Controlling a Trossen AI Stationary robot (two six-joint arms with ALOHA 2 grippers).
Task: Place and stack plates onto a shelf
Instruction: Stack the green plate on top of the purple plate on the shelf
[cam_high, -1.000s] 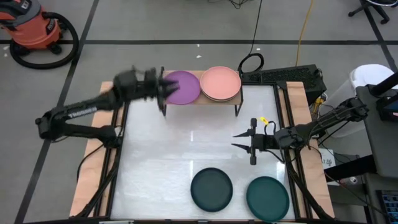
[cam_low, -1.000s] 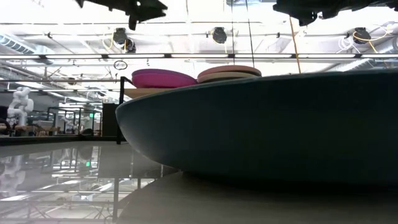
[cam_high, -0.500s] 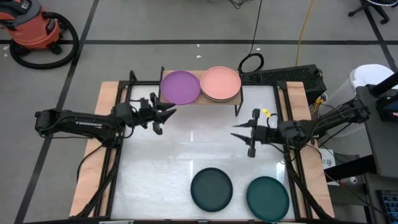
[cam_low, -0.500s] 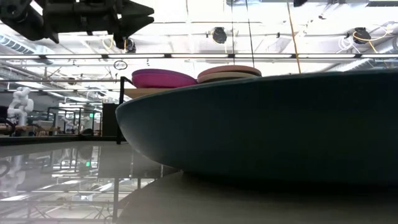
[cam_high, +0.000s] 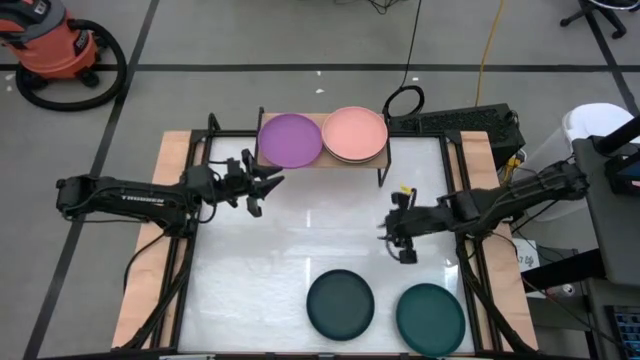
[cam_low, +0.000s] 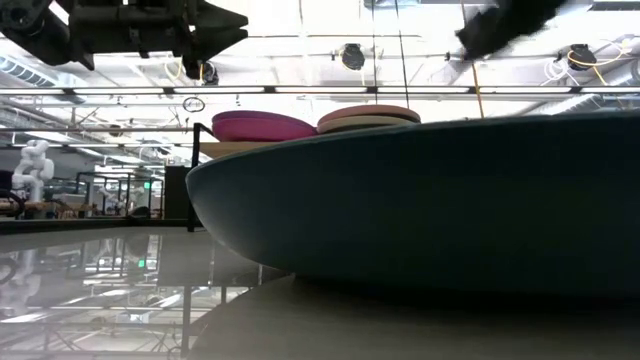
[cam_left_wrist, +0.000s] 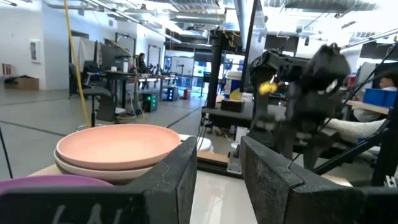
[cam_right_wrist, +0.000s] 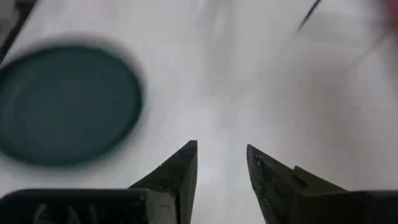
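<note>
The shelf (cam_high: 320, 160) stands at the table's far edge. On its plank lie a purple plate (cam_high: 290, 140) and a salmon plate (cam_high: 355, 133), the salmon one on a beige plate (cam_left_wrist: 93, 169). A dark teal plate (cam_high: 340, 303) and a green plate (cam_high: 430, 318) lie flat on the table near its near edge. My left gripper (cam_high: 262, 185) hovers open just in front of the shelf's left end, empty. My right gripper (cam_high: 395, 235) is open and empty, tipped down over the table's middle right, with the dark teal plate (cam_right_wrist: 68, 106) ahead of it.
The low view is mostly filled by the rim of one dark plate (cam_low: 430, 200) close to the camera, with the shelf's stacks (cam_low: 262, 126) behind it. Bare white tabletop (cam_high: 300, 235) lies between the shelf and the two dark plates. Wooden edges and black rails frame the table.
My left gripper drew back from the purple plate on the shelf toward the table's near left and came down, then stayed still. My right gripper tipped from level to pointing down and swung toward the near edge and the dark plates.
</note>
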